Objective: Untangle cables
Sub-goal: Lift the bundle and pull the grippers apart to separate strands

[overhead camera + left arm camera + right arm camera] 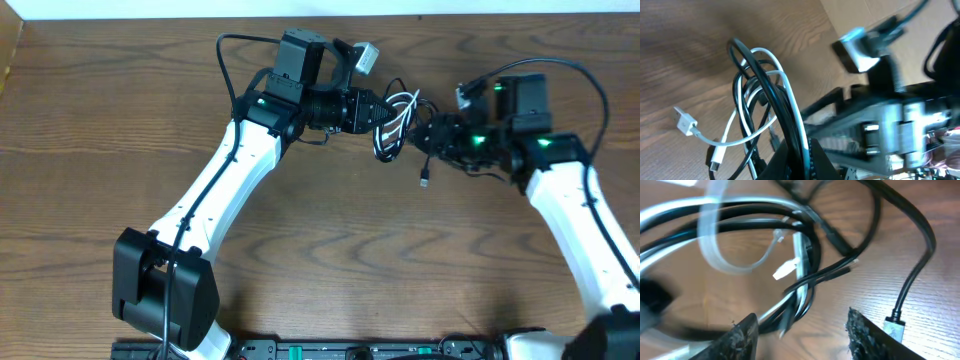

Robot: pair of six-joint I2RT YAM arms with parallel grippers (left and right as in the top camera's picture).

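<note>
Held in the air near 12 o'clock above the wooden table [330, 250], between the two arms: the cables [398, 120], black loops wound through a white cable [761, 49], with a white plug [685, 121] hanging free toward 9 o'clock in the left wrist view and one black plug end [424, 183] hanging in the air toward 6 o'clock. Pinched from the bundle's 9 o'clock side by the left gripper [382, 114], jaws fully closed with black and white strands running down between them. Met from 3 o'clock by the right gripper [428, 130], jaws roughly half apart, loops lying just ahead of the fingertips [740, 335] and nothing clamped between them.
</note>
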